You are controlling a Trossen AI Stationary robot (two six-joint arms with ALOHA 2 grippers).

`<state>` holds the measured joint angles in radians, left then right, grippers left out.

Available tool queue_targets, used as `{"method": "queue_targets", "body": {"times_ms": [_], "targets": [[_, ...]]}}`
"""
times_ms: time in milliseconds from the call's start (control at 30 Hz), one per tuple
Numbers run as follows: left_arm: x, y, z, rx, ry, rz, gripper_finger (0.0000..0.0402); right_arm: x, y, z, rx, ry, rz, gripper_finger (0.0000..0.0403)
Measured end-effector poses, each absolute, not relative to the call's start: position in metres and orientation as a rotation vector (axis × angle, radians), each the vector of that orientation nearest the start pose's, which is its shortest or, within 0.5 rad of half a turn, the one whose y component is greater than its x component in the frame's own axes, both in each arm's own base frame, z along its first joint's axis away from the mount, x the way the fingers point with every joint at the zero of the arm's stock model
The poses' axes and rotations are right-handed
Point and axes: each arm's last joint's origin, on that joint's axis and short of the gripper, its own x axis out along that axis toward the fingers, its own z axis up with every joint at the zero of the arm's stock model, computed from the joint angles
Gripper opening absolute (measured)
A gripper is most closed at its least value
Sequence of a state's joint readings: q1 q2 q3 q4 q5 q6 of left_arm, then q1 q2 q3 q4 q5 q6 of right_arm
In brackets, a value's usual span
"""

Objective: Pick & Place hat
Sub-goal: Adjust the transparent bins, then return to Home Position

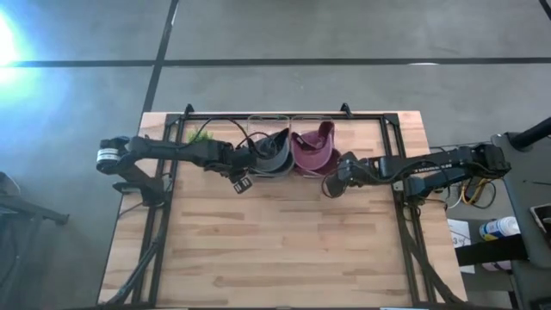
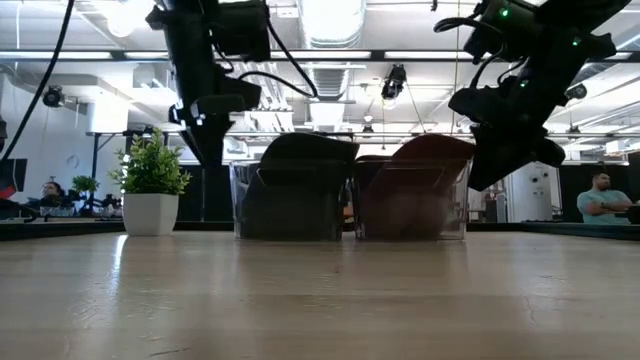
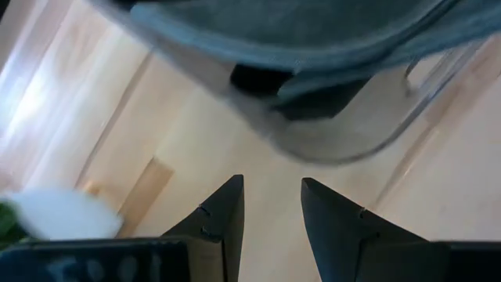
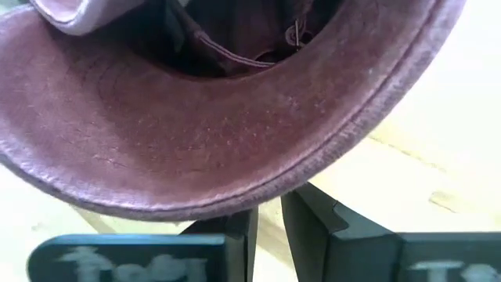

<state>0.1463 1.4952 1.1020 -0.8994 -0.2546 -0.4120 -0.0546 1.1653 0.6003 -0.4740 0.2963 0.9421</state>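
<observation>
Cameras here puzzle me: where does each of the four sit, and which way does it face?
High view: overhead, straight down on the table; both arms show.
Low view: table height, level toward two clear bins; arms hang from above.
Left wrist view: on the left arm, over the left gripper, open, facing the grey hat.
Right wrist view: on the right arm; right gripper below the maroon hat brim.
Shared: both hats appear in high and low views.

No readable text. Pale markings on the left gripper [image 3: 270, 205] body and right gripper [image 4: 266, 223] body are too blurred to make out.
</observation>
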Motion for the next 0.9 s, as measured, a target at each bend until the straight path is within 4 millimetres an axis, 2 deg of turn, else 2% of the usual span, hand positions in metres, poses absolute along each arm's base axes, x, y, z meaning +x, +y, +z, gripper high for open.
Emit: {"method": "queue_targets", "body": {"times_ms": [233,533,800,900], "targets": [[0.277,0.051,0.216,-0.258,1.098,0.578,0.0122,0.204,-0.024,0.184,0.724,0.773,-0.785,0.0054],[0.282,0.054,0.213,-0.239,1.024,0.556,0.0122,0.201,-0.022,0.189,0.704,0.771,-0.749,0.0054],[0.273,0.039,0.235,-0.217,1.166,0.525,0.0122,0.177,-0.012,0.207,0.669,0.79,-0.697,0.0054],[0.27,0.027,0.251,-0.217,1.133,0.499,0.0122,0.166,-0.005,0.217,0.642,0.774,-0.617,0.0054]]}}
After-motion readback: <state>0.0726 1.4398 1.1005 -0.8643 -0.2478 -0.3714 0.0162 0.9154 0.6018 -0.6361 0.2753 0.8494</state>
